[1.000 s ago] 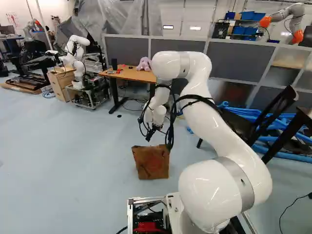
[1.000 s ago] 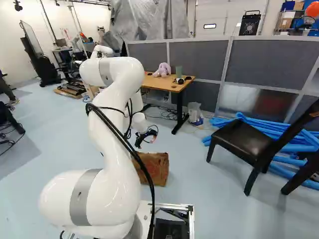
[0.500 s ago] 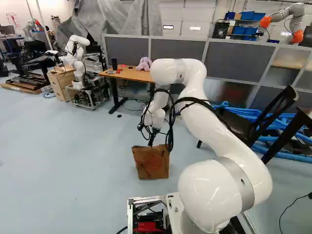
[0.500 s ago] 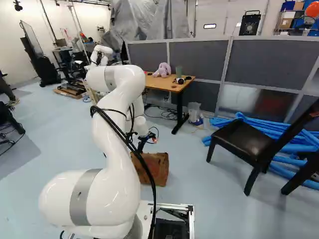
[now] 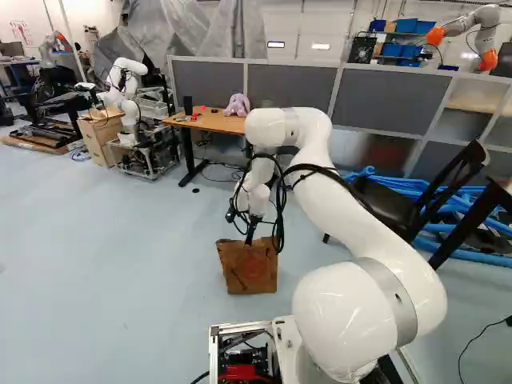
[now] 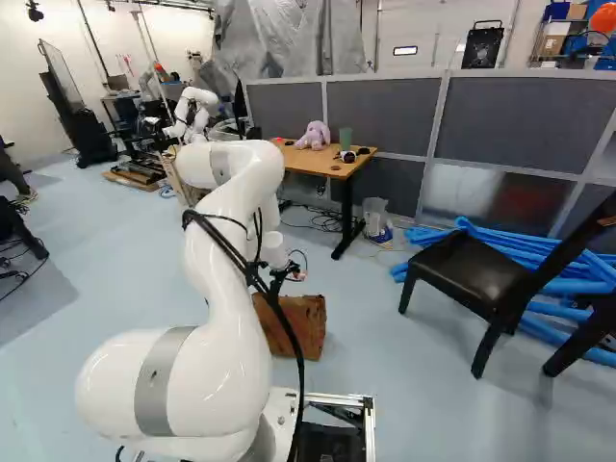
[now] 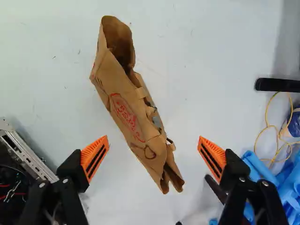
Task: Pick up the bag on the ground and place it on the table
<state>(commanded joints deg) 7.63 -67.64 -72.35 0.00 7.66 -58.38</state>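
Observation:
In the left base view my gripper (image 5: 251, 232) is over the top edge of the brown paper bag (image 5: 250, 267), which stands upright on the floor. The wrist view looks down on the bag (image 7: 124, 110), its top creased and partly gaping. There the gripper (image 7: 153, 157) stands wide open, one orange-padded finger to each side of the bag's nearer end, touching neither side as far as I can see. The wooden table (image 6: 322, 165) is farther ahead, bearing a plush toy (image 6: 314, 135), a green cup and small items.
A black chair (image 6: 467, 279) and blue tubes (image 6: 529, 255) are to the right in the right base view. Another robot (image 5: 124, 88) stands left of the table. Grey partitions (image 5: 292, 74) run behind. A clear bin (image 6: 375, 218) sits by the table leg.
My arm has lowered and its wrist has tilted to point downward, bringing the gripper over the bag. The bag and the base have stayed where they were.

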